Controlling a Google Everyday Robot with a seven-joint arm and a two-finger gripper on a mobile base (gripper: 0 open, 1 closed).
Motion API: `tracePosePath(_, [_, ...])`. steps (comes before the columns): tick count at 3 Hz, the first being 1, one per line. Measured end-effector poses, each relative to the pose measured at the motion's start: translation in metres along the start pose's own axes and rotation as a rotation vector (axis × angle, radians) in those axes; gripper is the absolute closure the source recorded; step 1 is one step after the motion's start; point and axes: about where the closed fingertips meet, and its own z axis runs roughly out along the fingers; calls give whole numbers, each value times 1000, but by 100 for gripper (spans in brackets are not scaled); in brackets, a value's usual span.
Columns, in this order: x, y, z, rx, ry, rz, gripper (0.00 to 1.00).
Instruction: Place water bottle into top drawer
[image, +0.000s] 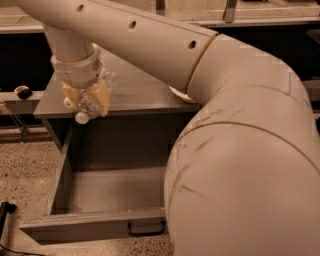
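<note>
the two-finger gripper (86, 100), with pale yellowish pads, hangs from the wrist of the large beige robot arm (240, 165) at the upper left, over the front left edge of the flat grey cabinet top (135, 92). the fingers are closed around the small clear plastic water bottle (81, 118) with a white cap. the bottle is lifted clear of the surface and tilted, cap end lowest and pointing down and to the left, with crinkled clear plastic showing above the right finger. below it, the wide shallow grey metal top drawer (115, 190) stands pulled out toward the camera; the visible part of its floor is bare. a black handle (145, 230) sits on its front panel, just left of the arm. the bottle is above the rear left part of the drawer opening, not inside it. the edge of a white rounded object (176, 93) shows on the cabinet top against the arm. a small dark object (22, 92) rests on a ledge at far left. the speckled floor (25, 165) is visible left of the drawer.
</note>
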Motion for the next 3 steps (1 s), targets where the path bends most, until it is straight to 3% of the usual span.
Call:
tracePosePath(1, [-44, -16, -37, 36, 29, -28, 100])
tracePosePath(2, [-38, 13, -64, 110, -32, 160, 100])
tracePosePath(3, [-23, 56, -58, 175, -171, 359, 100])
